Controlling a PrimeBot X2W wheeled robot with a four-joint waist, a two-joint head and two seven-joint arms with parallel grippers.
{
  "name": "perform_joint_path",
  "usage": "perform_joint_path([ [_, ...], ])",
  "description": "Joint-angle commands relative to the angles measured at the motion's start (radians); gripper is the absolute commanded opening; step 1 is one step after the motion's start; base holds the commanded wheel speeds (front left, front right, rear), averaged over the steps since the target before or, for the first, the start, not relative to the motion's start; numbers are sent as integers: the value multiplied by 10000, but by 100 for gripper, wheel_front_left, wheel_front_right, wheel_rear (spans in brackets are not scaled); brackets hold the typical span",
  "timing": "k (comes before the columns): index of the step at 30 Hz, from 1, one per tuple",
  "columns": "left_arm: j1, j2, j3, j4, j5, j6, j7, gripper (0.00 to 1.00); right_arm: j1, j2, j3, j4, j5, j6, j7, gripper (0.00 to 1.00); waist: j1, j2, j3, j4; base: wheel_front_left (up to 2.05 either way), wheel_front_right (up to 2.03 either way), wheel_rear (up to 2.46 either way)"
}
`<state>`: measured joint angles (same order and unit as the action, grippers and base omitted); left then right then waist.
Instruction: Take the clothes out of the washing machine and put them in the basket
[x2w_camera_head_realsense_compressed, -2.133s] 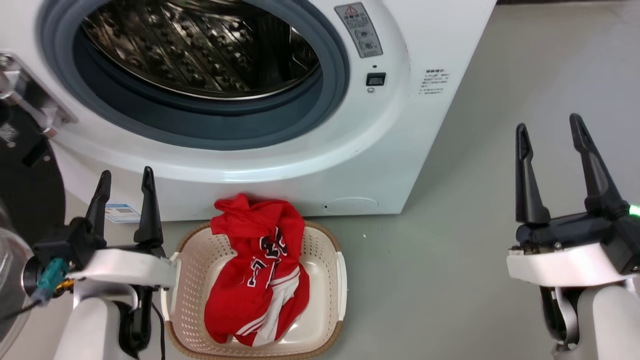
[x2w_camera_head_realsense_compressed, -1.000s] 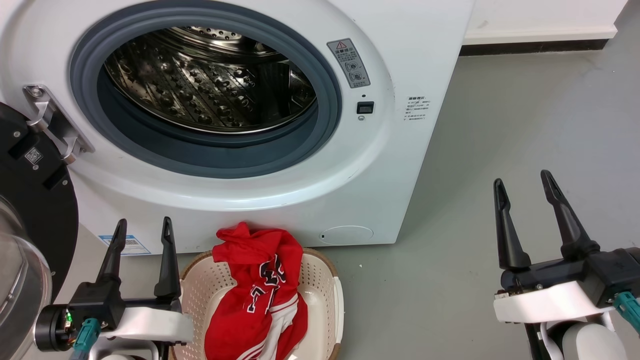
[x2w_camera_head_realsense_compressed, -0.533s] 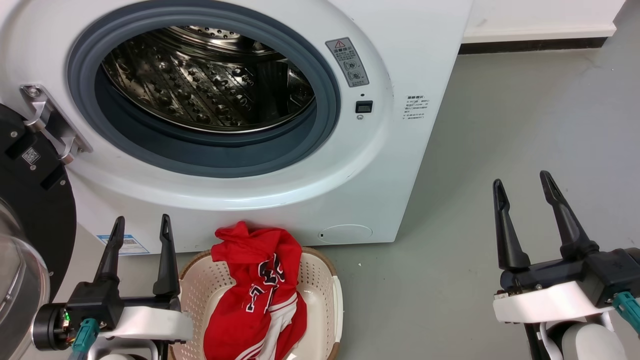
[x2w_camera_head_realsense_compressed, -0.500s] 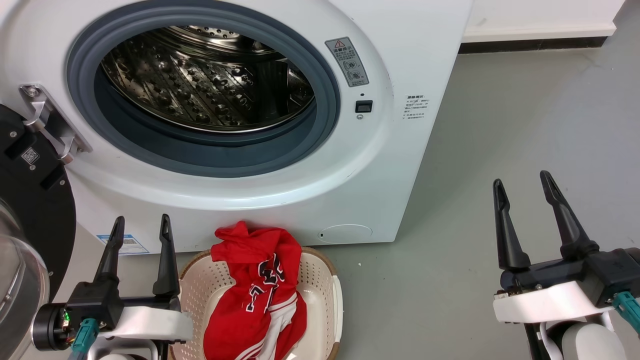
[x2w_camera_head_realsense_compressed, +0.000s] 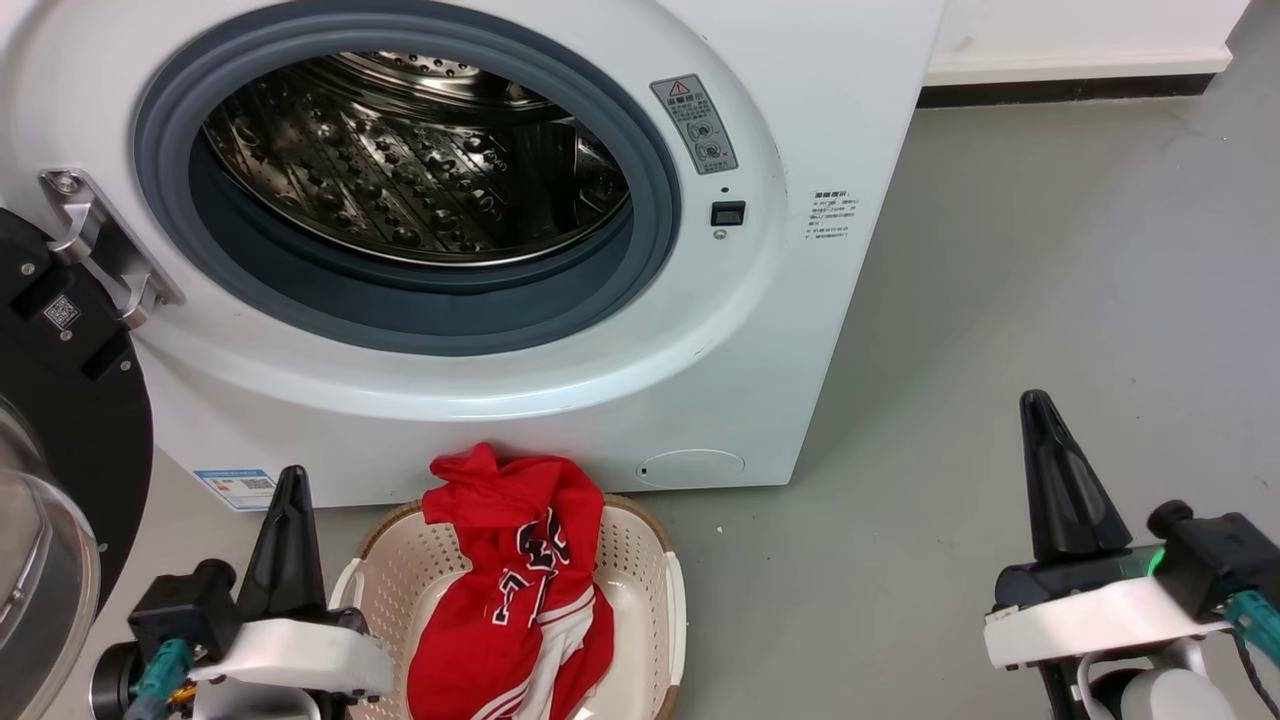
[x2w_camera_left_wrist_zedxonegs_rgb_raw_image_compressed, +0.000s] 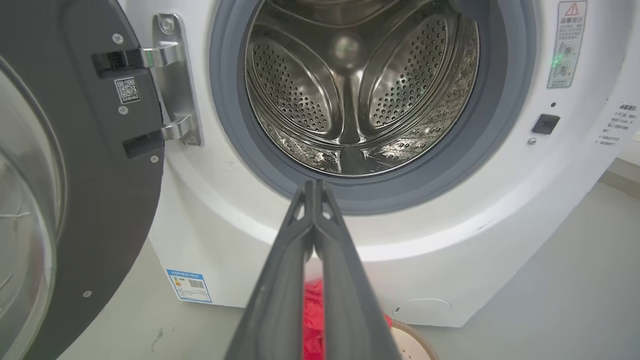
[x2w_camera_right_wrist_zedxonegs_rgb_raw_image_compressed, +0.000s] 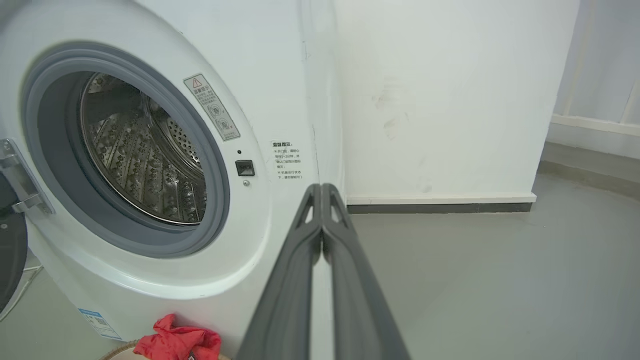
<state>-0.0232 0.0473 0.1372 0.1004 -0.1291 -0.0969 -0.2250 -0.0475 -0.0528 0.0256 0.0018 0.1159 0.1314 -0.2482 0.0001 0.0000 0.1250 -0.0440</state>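
Since the washing machine (x2w_camera_head_realsense_compressed: 850, 90) looks empty inside (near bottom's hidden, so probably) and the red clothes (x2w_camera_head_realsense_compressed: 510, 590) sit in the basket (x2w_camera_head_realsense_compressed: 640, 585), it's basically done, left gripper (x2w_camera_head_realsense_compressed: 288, 490) and right gripper (x2w_camera_head_realsense_compressed: 1036, 412) both pinched closed on nothing.

Left gripper (x2w_camera_head_realsense_compressed: 288, 482) and right gripper (x2w_camera_head_realsense_compressed: 1036, 408) closed

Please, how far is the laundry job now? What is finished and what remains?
Done: the clothes lie in the basket, and the drum looks bare. In hand: nothing; the left gripper and right gripper are both shut and hold nothing. Left: seemingly nothing, though the drum's near bottom is partly hidden.
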Motion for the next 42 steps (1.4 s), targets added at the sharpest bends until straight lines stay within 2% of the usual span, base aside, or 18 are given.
perform_joint_path([
  [1, -156, 16, 35, -67, -662, -32, 121, 0, -114, -87, 8, -50, 754, -1, 93, 0, 0, 0, -24, 10, 0, 0, 0],
  [14, -254, 20, -67, 142, -3189, -88, 648, 0, -246, -245, -10, 403, 3476, -2, 534, 0, 0, 0, -156, 57, 0, 0, 0],
  [42, -511, 28, -136, 613, -7492, -187, 1662, 0, -400, -386, -206, 1122, 7988, -4, 1424, 0, 0, 0, -438, 159, 0, 0, 0],
])
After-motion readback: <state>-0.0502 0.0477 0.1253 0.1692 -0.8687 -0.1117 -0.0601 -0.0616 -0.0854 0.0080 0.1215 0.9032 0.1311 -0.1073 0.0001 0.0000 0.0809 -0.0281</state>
